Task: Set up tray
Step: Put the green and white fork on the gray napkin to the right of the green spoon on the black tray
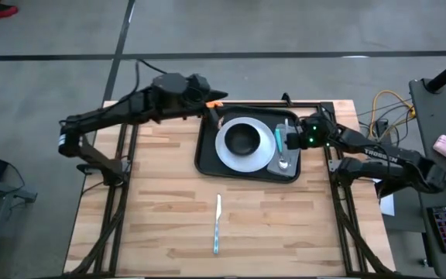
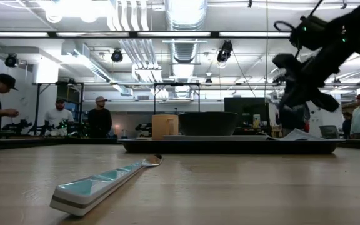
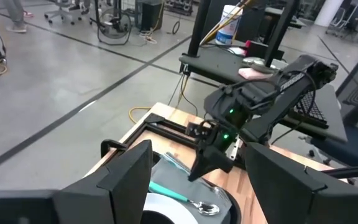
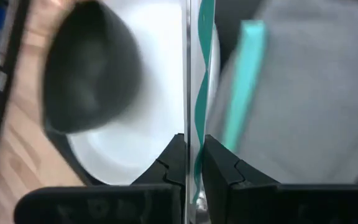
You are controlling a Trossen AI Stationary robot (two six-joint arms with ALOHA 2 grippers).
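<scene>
The black tray [image 1: 203, 152] lies at the table's far middle and carries a white plate [image 1: 226, 152] with a small black bowl [image 1: 243, 138] on it. A grey napkin [image 4: 309, 81] covers the tray's right part, and a teal-handled spoon [image 3: 202, 206] lies on it. My right gripper [image 4: 191, 149] hangs over that napkin, shut on a thin teal-handled utensil [image 4: 199, 74] seen edge-on. My left gripper [image 1: 214, 105] waits open at the tray's far left corner. A teal-handled knife [image 1: 217, 225] lies flat on the wood nearer the table's near edge. My right gripper pinches the teal-handled utensil's handle [image 4: 196, 163] between its two fingers, the thin edge facing the wrist camera. The fingers [image 3: 205, 167] come from above, slanting down from the table's right. The utensil runs on ahead of the fingers beside the plate; whether it rests on the tray I cannot tell.
Bare wood [image 1: 153, 201] spreads left of and in front of the tray, broken only by the knife. The arms' dark frames [image 1: 118, 167] stand at both table sides. People [image 2: 99, 119] stand in the room beyond the far edge.
</scene>
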